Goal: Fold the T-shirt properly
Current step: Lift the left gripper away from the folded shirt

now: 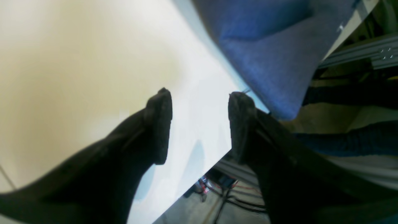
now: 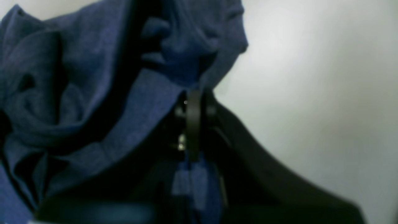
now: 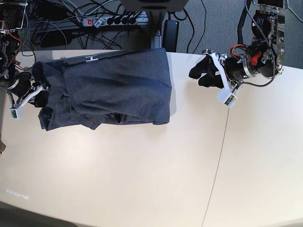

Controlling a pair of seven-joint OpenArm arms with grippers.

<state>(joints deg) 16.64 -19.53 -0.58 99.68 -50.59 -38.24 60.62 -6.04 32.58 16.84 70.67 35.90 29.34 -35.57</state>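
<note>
Pale beige table [image 3: 142,179], bare over the whole near half, toward 6 o'clock, with one thin seam [image 3: 218,156] running front to back at 4 o'clock. One T-shirt [image 3: 113,87], slate-blue, lying at 11 o'clock, long axis left to right, part folded over itself, rumpled along its near and left edges, far edge along the table's back rim. Two grippers: right gripper [image 2: 194,93] at 9 o'clock, jaws clamped on bunched cloth at the shirt's left end; left gripper [image 3: 198,72] at 2 o'clock, jaws apart, empty, just beside the shirt's right edge, not touching. Beyond the back edge, one power strip [image 3: 106,21] among cables.
</note>
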